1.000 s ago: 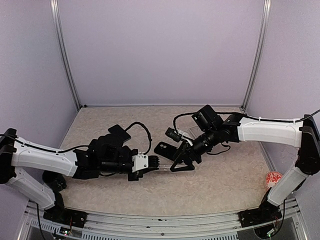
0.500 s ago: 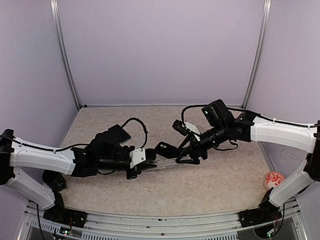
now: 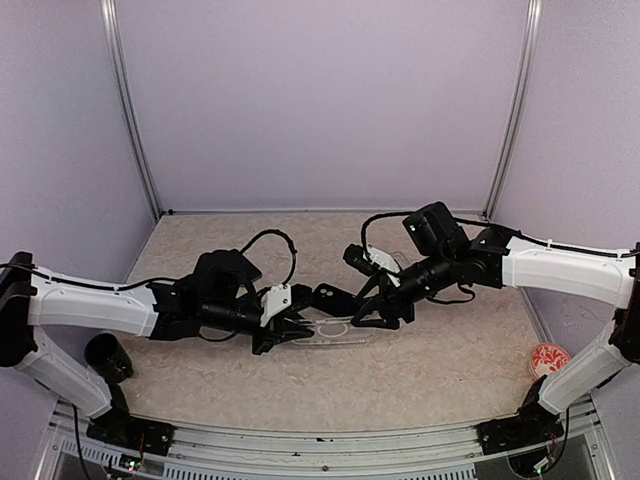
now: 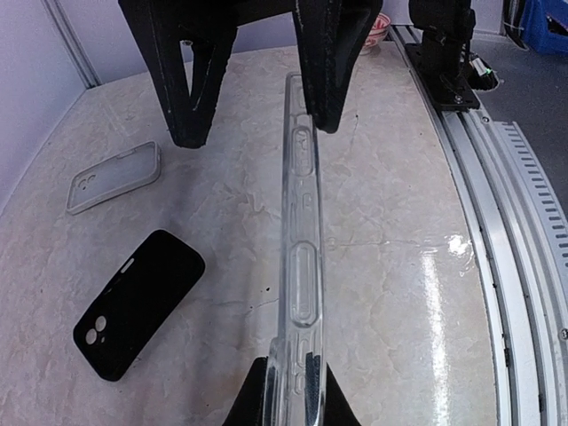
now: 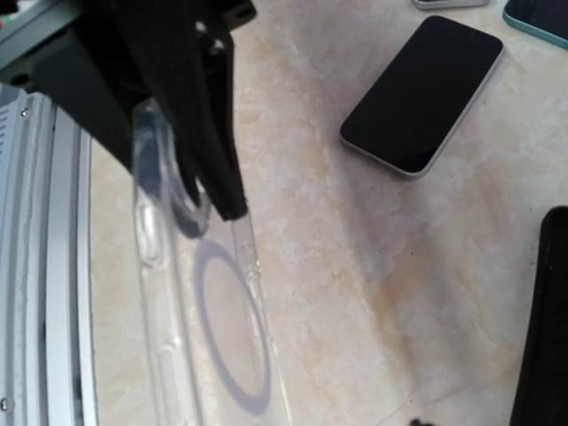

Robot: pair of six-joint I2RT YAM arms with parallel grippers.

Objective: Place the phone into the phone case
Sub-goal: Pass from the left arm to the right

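Observation:
The clear phone case (image 3: 335, 330) with its white ring (image 5: 231, 328) hangs well above the table, edge-up in the left wrist view (image 4: 299, 231). My left gripper (image 3: 293, 327) is shut on its near end (image 4: 297, 390). My right gripper (image 3: 378, 316) is open, its two black fingers (image 4: 327, 71) standing astride the case's far end; one finger is close against it. The phone (image 5: 422, 93), a black slab with a silver rim, lies flat on the table in the right wrist view. It does not show in the top view.
A black case (image 4: 138, 302) and a pale grey case (image 4: 115, 177) lie on the table left of the held case. A teal-rimmed phone (image 5: 541, 18) lies beyond the black one. A red patterned bowl (image 3: 547, 357) sits far right, and the metal rail (image 4: 515, 222) runs along the near edge.
The left arm has held the clear case about where it was. The right gripper has shifted to the case's far end and its fingers have drawn closer together.

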